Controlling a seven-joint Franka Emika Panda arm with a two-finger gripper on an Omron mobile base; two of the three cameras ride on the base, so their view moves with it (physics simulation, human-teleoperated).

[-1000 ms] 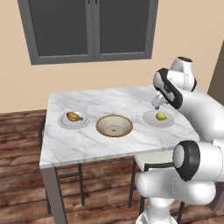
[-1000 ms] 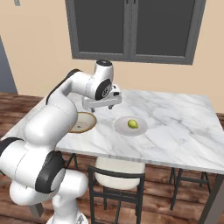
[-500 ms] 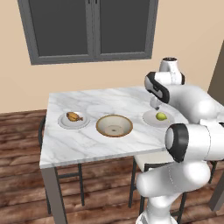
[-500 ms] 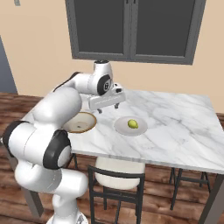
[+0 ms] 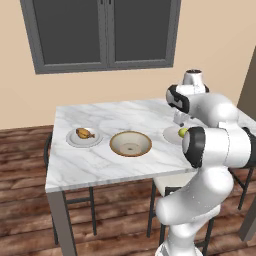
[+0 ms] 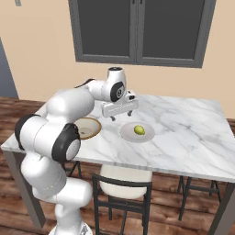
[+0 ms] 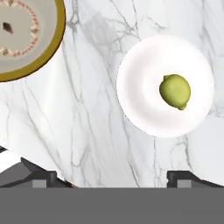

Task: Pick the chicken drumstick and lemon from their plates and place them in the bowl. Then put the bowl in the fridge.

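The hand point(image 6: 120, 115) hangs above the marble tabletop point(image 6: 183, 124) with its jaws spread wide and nothing between them, just to the bowl side of the lemon's plate point(image 6: 128, 134). The lemon point(image 6: 139, 130) lies on that plate, a little off its middle; in the hand view it sits slightly right of the plate's centre, clear of the line between the two fingertips point(image 7: 43, 176). The bowl point(image 5: 130, 143) stands empty in the middle of the tabletop, and the chicken drumstick point(image 5: 85, 133) rests on the other plate point(image 5: 75, 141), on the bowl's far side from the lemon.

The step in hand looks like the reach for the lemon. To do it well, the hand should first slide sideways until the fruit is centred between the fingers, and only then descend. The lemon is oval and smooth, so it will probably roll if one finger touches before the other; closing across its short axis, with the pads low on its sides, should give the steadier hold. How high the hand stands over the plate is hard to judge from these angles, so the descent is best kept slow, stopping short of the plate. After the lift, the bowl is near: a short carry and a low release should keep the fruit from bouncing out.
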